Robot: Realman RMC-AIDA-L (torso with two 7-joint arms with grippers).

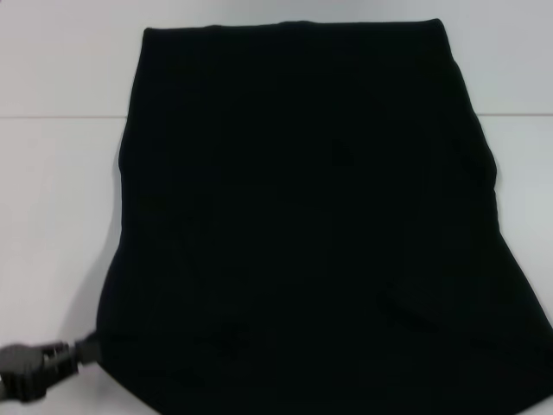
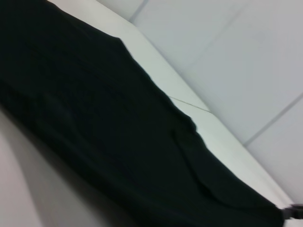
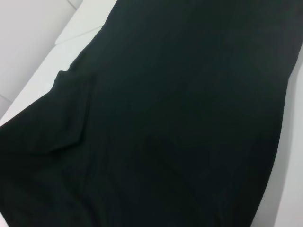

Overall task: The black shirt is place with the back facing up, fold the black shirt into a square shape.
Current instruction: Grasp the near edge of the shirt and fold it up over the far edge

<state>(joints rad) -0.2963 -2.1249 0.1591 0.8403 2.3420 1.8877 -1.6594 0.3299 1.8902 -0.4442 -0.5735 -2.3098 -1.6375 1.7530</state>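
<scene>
One black shirt (image 1: 311, 225) on table (image 1: 52, 173), near end lifted; left tool (image 1: 82, 350) at near-left corner.

The black shirt (image 1: 302, 225) runs off the head view's bottom edge, so its near end is cut off. The left gripper (image 1: 82, 350) touches the shirt's near-left corner, fingertips lost against dark cloth. No sleeves or neckline can be made out.

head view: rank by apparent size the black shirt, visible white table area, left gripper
1. The plain matte black fabric shirt fills most of the view.
2. The bare white tabletop shows only along the far edge and the sides.
3. The left gripper, at the shirt's near left corner, is smallest.
</scene>
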